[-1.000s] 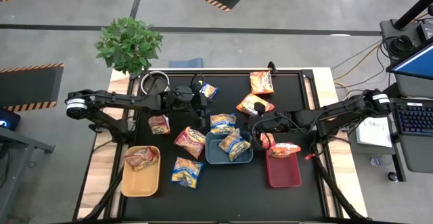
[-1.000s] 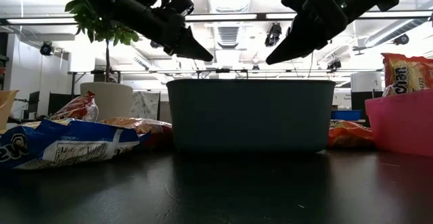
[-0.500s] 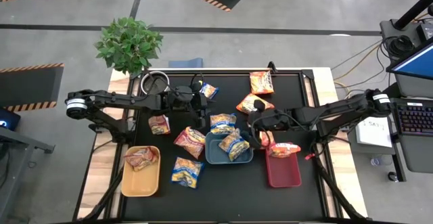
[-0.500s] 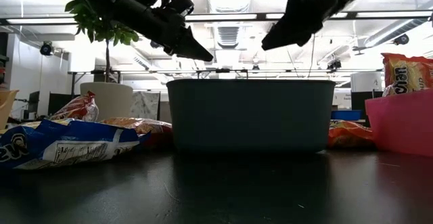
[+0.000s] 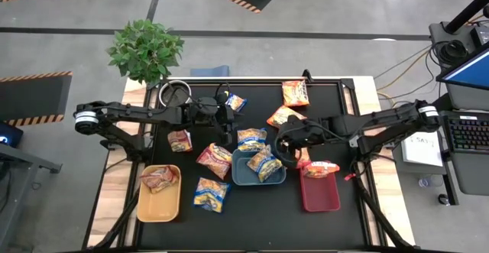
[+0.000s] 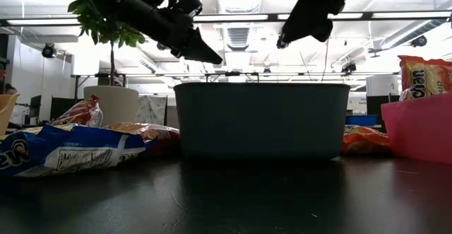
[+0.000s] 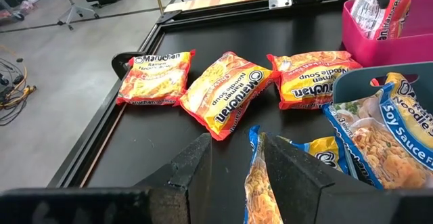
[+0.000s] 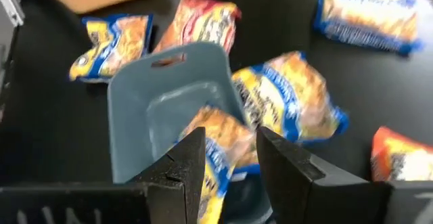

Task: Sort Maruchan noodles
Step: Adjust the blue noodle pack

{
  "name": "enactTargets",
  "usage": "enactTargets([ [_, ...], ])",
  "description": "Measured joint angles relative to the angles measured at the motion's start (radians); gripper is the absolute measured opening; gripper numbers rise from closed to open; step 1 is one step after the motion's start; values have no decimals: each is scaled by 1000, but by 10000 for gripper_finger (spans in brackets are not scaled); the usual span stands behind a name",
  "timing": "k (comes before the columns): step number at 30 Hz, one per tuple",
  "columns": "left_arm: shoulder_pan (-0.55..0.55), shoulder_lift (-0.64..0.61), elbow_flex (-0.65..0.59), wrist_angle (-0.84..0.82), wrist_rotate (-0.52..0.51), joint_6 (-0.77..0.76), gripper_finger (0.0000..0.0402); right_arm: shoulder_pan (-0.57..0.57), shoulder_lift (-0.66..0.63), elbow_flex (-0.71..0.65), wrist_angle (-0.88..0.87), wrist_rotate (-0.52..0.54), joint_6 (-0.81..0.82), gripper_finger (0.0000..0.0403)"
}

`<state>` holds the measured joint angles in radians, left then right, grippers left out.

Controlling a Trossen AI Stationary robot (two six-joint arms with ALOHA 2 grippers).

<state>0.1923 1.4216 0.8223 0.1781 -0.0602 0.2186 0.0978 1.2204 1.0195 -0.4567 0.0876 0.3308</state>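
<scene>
Black table (image 5: 321, 215) space is being shared by scattered Maruchan noodles (image 5: 212, 194) and three trays. Above the blue tray (image 5: 243, 175), at its three o'clock, the right gripper (image 5: 284, 147) is being positioned, jaws parted and empty, likely for the next packet. The left gripper (image 5: 228, 134) is being kept at eleven o'clock, jaws parted and empty.

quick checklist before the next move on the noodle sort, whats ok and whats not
1. Right gripper empty: ok, open fingers hold nothing, beside the blue tray.
2. Left gripper empty: ok, open above a blue-and-yellow packet.
3. Blue tray holds only blue-and-yellow packets: ok, one lies inside.
4. Red tray loaded: ok, an orange packet leans on its rim, not flat.
5. Loose packets left: not ok, several remain, including three orange ones.
6. Yellow tray contents correct: cannot tell.
</scene>
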Motion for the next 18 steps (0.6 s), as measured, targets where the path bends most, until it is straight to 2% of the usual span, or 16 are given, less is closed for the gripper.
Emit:
enactTargets([
  [11,-78,-1,64,-159,0,8,120,0,135,258,-382,-141,332,121],
  [18,-157,-1,78,-238,0,42,120,14,202,288,-531,-217,539,121],
])
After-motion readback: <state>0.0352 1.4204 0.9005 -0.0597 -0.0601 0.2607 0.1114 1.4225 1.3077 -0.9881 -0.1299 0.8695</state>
